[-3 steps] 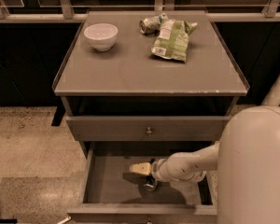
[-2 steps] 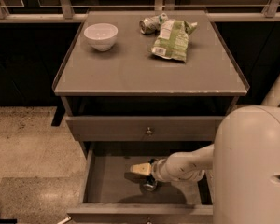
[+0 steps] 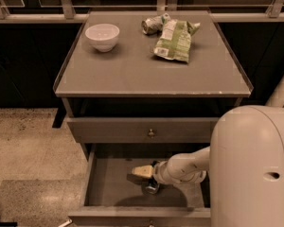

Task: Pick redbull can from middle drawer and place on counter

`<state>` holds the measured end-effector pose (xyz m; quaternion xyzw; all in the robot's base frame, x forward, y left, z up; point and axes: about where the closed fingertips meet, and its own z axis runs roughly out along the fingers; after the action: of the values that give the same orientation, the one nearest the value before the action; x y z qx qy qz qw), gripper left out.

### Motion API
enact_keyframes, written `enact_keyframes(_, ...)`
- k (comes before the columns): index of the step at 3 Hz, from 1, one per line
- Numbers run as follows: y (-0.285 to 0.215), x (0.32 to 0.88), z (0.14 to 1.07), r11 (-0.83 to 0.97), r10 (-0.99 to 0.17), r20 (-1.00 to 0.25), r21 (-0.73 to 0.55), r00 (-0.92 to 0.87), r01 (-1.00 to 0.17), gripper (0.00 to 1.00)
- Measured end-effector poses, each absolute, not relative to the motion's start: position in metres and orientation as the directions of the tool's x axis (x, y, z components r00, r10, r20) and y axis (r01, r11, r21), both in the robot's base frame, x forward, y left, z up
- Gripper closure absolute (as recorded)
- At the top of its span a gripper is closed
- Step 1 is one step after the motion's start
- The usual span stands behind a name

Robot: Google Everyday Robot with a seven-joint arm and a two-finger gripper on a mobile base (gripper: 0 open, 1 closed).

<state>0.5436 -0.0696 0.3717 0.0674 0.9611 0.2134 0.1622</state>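
The middle drawer (image 3: 106, 189) is pulled open below the counter (image 3: 142, 72). My gripper (image 3: 135, 174) reaches into it from the right, on the end of the pale arm (image 3: 182, 167), and hovers low over the drawer's middle. A small can with a shiny top, apparently the redbull can (image 3: 150, 188), stands on the drawer bottom right under and against the gripper's wrist. Most of it is hidden by the gripper. I cannot tell whether the gripper touches it.
On the counter stand a white bowl (image 3: 102, 36) at the back left, a dented greenish-silver can (image 3: 152, 24) and a green snack bag (image 3: 175, 40) at the back right. The top drawer (image 3: 142, 129) is closed. My pale body (image 3: 255, 169) fills the lower right.
The gripper has stayed almost still inside the drawer, while my pale body has shifted slightly to the left. The things on the counter have not moved.
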Motion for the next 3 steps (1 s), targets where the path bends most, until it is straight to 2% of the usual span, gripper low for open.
enact_keyframes(1, -0.0712, 0.5422, 0.3708, 0.902, 0.206, -0.275, 0.425, -0.939, 0.073, 0.19)
enact_keyframes(3, -0.0712, 0.5422, 0.3709, 0.902, 0.205, -0.275, 0.425, -0.939, 0.073, 0.66)
